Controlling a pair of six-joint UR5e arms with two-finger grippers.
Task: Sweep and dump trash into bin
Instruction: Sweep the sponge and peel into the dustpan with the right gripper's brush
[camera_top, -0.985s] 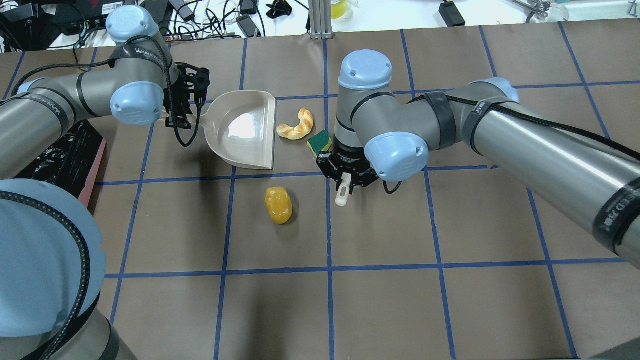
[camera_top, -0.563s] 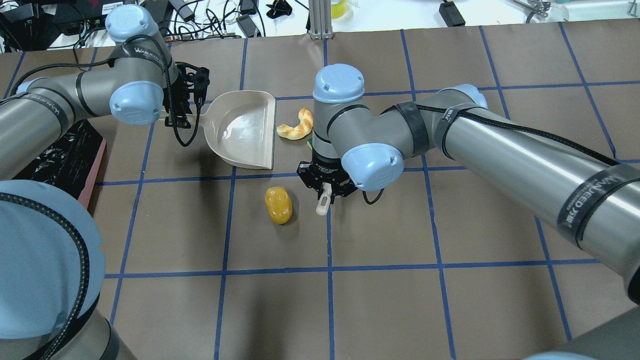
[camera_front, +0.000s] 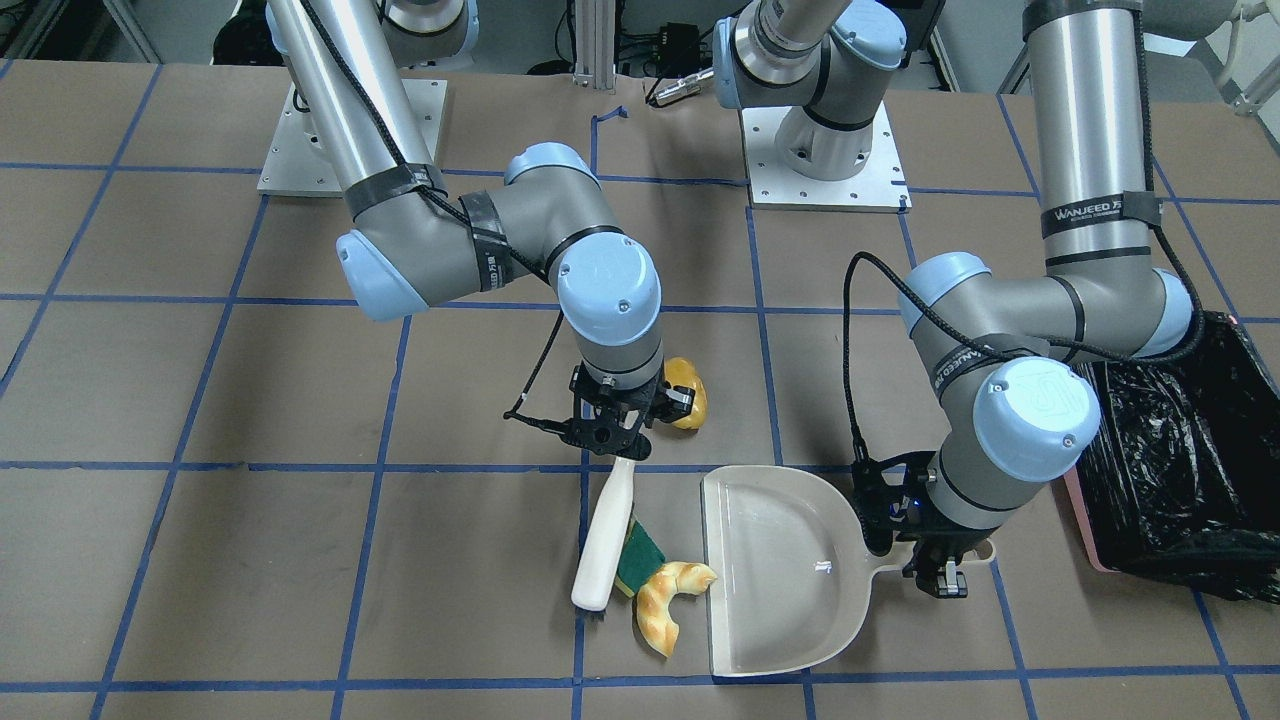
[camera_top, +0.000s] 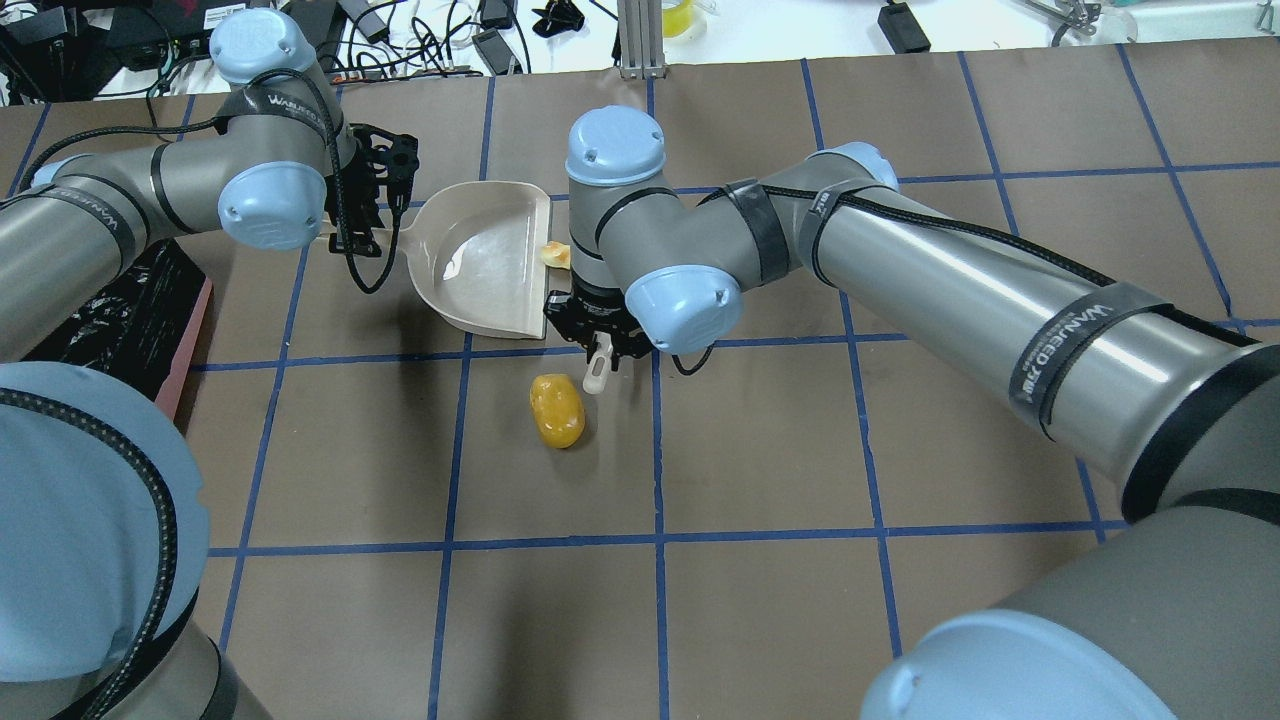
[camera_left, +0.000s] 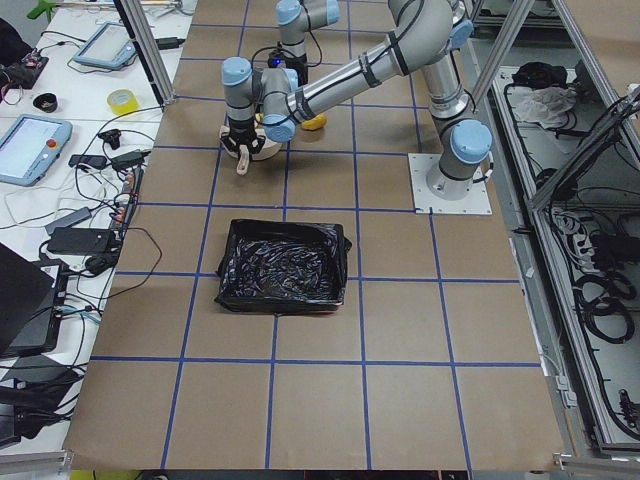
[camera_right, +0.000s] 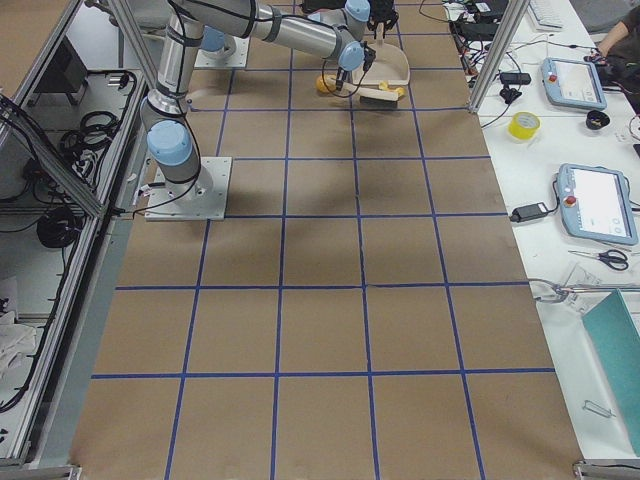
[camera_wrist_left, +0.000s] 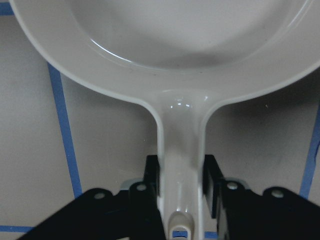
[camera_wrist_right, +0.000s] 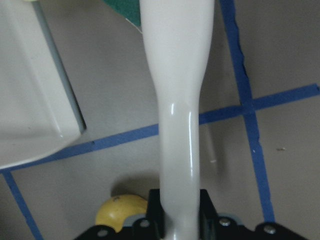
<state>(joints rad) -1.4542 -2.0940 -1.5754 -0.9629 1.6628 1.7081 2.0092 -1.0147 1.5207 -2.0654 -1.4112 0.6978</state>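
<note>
At the far left of the overhead view we see the bin (camera_top: 130, 310), its black liner crinkled and glossy, well apart from everything else. Next comes the left gripper (camera_wrist_left: 181, 196), clamped narrow on the handle of the dustpan (camera_top: 490, 260). In the wrist view the handle fills the whole gap between the two fingers. The dustpan is tilted, its handle held up off the table (camera_top: 900, 450) and its open lip turned to the right.

Just past that lip we find the croissant (camera_front: 665, 600), one end right at the pan's edge and the rest curving away on the table. The sponge (camera_front: 640, 555) sits against it, wedged between the croissant and the brush (camera_front: 605, 540). From overhead the right arm (camera_top: 900, 260) hides the sponge and most of the croissant, so we read this from the front view. The brush lies low and slanted, its head beside the sponge and its slim white handle running back toward the robot.

The right gripper (camera_wrist_right: 180, 212) is closed tight around that handle, pointing down. The potato (camera_top: 557, 410) lies alone on the table, close to the handle's free end, on the robot's side of the gripper and apart from the pan.
</note>
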